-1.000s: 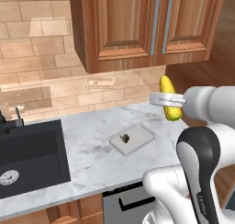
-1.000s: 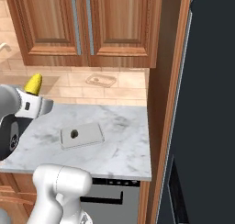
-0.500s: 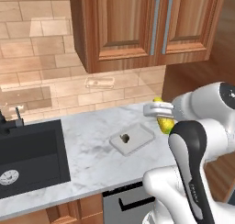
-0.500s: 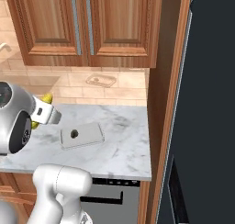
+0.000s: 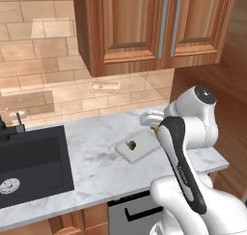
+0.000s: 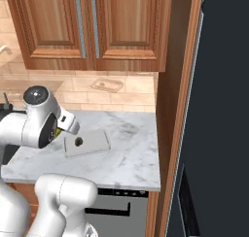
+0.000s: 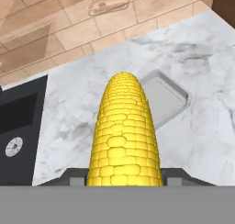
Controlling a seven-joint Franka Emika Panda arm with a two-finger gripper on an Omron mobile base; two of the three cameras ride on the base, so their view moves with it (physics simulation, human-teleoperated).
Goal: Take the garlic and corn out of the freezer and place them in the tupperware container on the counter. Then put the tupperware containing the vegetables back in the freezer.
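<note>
My pincer [image 7: 124, 175] was clamped on the corn [image 7: 124, 136], the yellow cob jutting straight out from between the tips in the hand view, its rounded end aimed over the tupperware container [image 7: 167, 97]. That clear tray lay flat on the marbled desk [image 5: 96, 157], well to the right of the black sink [image 5: 29, 164]. In the left base view the garlic [image 5: 130, 144] sat inside the tray, a small dark lump near its left end; the right base view showed the same lump in the tray [image 6: 86, 143]. There my hand hung just left of the tray, a sliver of yellow showing beside it. The freezer [image 6: 219, 114] stood at the right, dark and tall, past the wooden side panel [image 6: 170, 110]. Wooden cabinets [image 5: 154, 27] hung above the desk.
</note>
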